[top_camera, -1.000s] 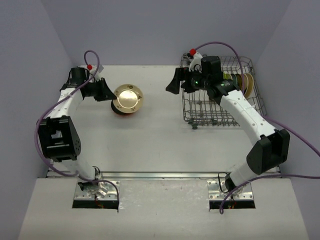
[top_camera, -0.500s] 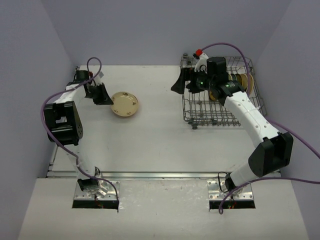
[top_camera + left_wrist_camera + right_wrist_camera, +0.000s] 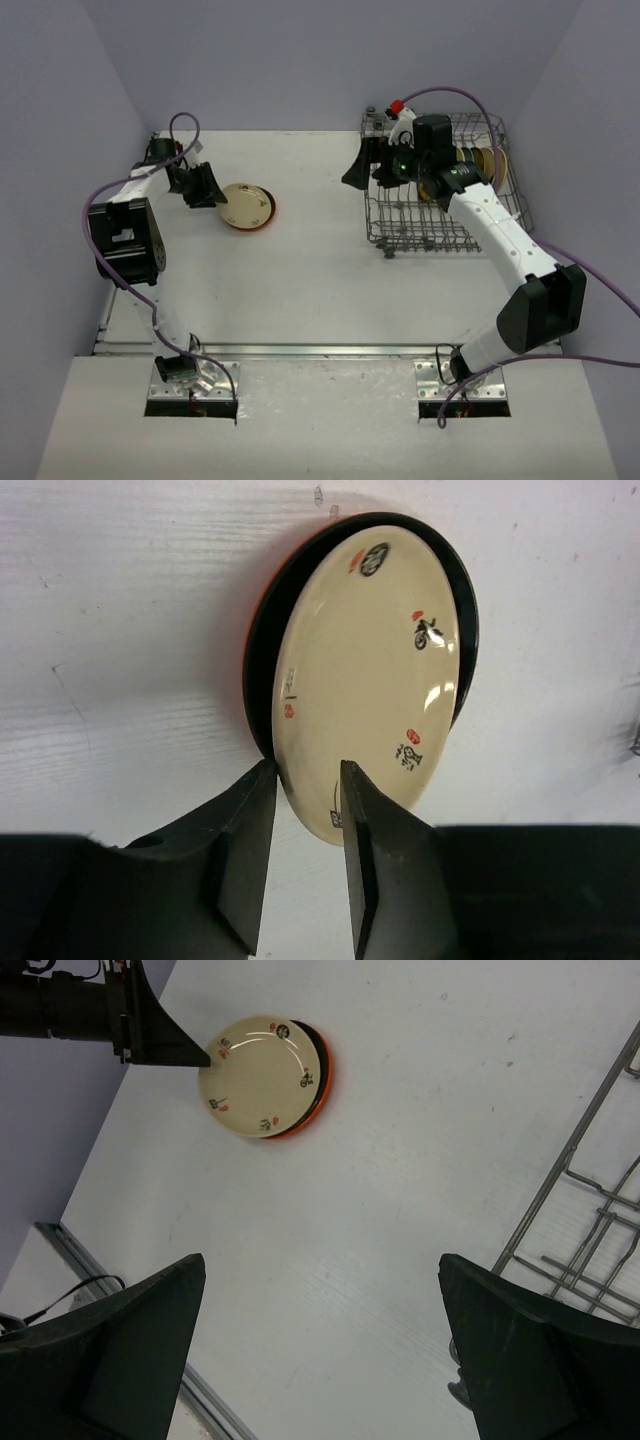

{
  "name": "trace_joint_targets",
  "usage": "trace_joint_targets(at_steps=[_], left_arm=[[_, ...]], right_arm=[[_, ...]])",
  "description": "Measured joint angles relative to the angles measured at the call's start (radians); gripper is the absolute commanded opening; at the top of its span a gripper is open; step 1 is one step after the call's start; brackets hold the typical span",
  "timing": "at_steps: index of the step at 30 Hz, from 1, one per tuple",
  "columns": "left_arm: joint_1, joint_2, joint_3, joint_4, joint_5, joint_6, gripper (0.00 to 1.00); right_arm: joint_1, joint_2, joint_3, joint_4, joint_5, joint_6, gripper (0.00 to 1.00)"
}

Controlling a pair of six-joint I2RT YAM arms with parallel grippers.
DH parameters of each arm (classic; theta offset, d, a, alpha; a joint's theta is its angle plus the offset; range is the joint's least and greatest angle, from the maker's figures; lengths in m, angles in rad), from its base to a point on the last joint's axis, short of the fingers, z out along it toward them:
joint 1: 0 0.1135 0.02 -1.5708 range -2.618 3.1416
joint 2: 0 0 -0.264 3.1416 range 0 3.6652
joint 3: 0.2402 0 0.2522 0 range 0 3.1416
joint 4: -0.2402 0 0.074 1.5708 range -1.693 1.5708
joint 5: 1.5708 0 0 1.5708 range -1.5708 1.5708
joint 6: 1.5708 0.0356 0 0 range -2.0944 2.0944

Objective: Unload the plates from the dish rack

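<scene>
On the tabletop's [image 3: 320, 270] far left side, a beige patterned plate [image 3: 247, 203] lies atop a black plate [image 3: 262, 650] and an orange-red plate [image 3: 302, 1124]. Just beyond, the left gripper [image 3: 306, 768] sits low at the stack's edge, jaws slightly parted, the beige rim in the gap but unclamped. In the far right corner, the right gripper [image 3: 320, 1265] hovers wide open and empty at the left side of the dish rack [image 3: 440, 235], where other plates [image 3: 487, 160] stand on edge.

Left tool [image 3: 308, 770] seemingly ajar; right tool [image 3: 320, 1265] wide.
</scene>
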Motion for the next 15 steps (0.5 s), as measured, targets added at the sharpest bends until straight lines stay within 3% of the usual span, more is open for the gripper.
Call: trace_joint_targets(at_steps=[5,11,13,14,15], left_arm=[[0.000,0.000,0.004,0.000,-0.027,0.006,0.62],[0.000,-0.017,0.004,-0.002,-0.103,0.042,0.68],[0.000,-0.036,0.003,-0.002,-0.127,0.056,0.69],[0.000,-0.050,0.001,-0.001,-0.138,0.064,0.69],[0.000,-0.071,-0.005,0.007,-0.148,0.071,0.69]], right_arm=[[0.000,0.000,0.000,-0.001,0.006,-0.004,0.99],[0.000,0.007,0.017,-0.038,0.107,-0.037,0.98],[0.000,0.019,0.037,-0.050,0.174,-0.058,0.87],[0.000,0.025,0.048,-0.058,0.222,-0.073,0.63],[0.000,0.034,0.058,-0.062,0.273,-0.098,0.53]])
